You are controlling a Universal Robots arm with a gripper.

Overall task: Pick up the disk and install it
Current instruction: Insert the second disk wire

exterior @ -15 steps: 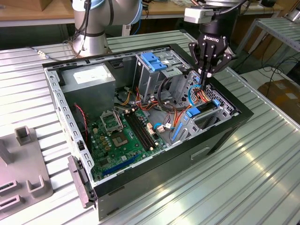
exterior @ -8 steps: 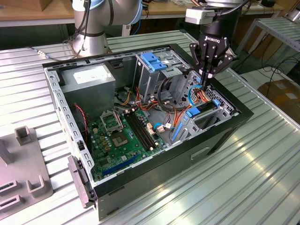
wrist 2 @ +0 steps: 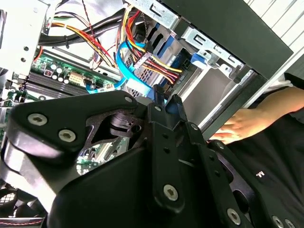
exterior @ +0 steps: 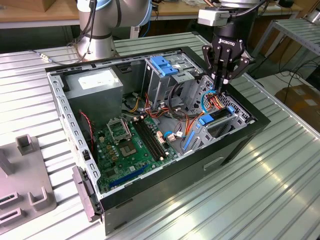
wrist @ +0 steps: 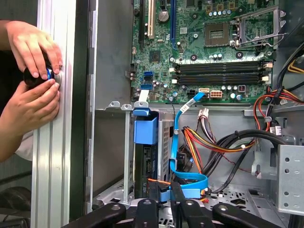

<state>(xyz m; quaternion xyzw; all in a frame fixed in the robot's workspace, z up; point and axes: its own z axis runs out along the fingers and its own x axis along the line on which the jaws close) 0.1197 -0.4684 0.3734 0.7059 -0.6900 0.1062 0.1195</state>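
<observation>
- The gripper (exterior: 222,85) hangs over the open computer case (exterior: 240,145), at about 2 o'clock from the motherboard (exterior: 132,142) in the exterior view, with its black fingers (exterior: 220,70) pointing down into the drive bay.
- In both wrist views the fingers (wrist: 164,199) stand narrow, nearly closed, with a bit of blue cable (wrist: 183,192) between their tips; whether they truly pinch it I cannot tell.
- The disk (wrist: 145,161) sits upright in its slot in the lower drive cage, dark body down in the bay and its bright blue rail (wrist: 145,129) at the top edge, just beside the fingertips.
- In the exterior view the disk's blue rail (exterior: 209,119) shows at 6 o'clock from the gripper, very near it, inside the grey cage.
- A bundle of red, yellow and orange wires (wrist: 204,142) and a light blue flat cable (wrist 2: 128,71) run beside the disk.
- A tall metal drive cage with a blue latch (exterior: 162,65) stands at 9 o'clock from the gripper.
- A person's two hands (wrist: 31,71) rest on the ribbed metal table (wrist: 52,142) outside the case wall, holding a small dark round object (wrist: 38,76) with a blue part.
</observation>
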